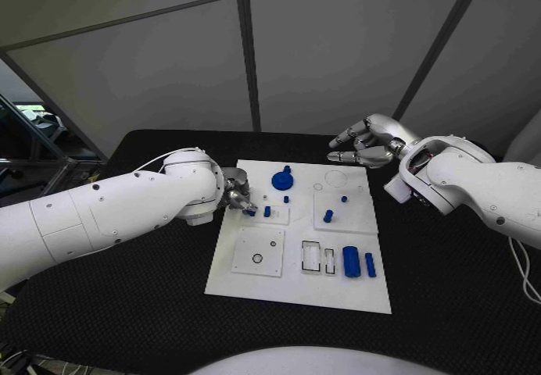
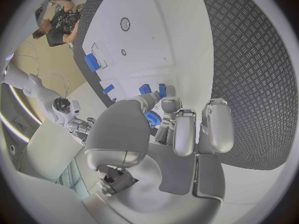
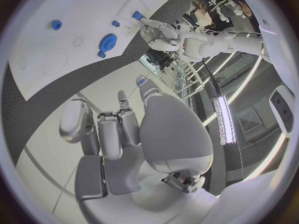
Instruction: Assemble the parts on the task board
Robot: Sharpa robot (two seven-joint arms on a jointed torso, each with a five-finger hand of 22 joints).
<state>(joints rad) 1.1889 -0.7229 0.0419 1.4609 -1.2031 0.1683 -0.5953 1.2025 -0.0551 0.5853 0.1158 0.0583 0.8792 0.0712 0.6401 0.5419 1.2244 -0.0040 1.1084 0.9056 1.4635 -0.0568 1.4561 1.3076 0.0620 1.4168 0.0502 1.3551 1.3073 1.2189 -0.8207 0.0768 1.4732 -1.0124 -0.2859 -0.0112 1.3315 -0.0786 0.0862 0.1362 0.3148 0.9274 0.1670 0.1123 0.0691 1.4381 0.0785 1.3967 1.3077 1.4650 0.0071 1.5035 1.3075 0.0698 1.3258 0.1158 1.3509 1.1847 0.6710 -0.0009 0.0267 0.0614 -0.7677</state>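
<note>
Head view showed the flat white rectangular task board (image 1: 295,293) lying on the black table, and everything below is placed against it. At its near end lay two blue cylinders (image 1: 359,262) side by side, just right of a clear rectangular slot (image 1: 311,256), with a square plate with a small round hole (image 1: 258,253) to the slot's left. Toward the board's left edge, past the middle, the silver left hand (image 1: 238,198) pinched a small blue part (image 2: 151,120) between thumb and fingers, right beside a short blue peg (image 1: 267,211) standing upright. A second blue peg (image 1: 328,216) stood nearer the board's centre. To place well, the held part should probably come down plumb over its seat without nudging that neighbouring peg. At the far end sat a blue gear-shaped piece (image 1: 282,180). Beyond the far right corner hovered the silver right hand (image 1: 369,144), fingers curled, holding nothing.
</note>
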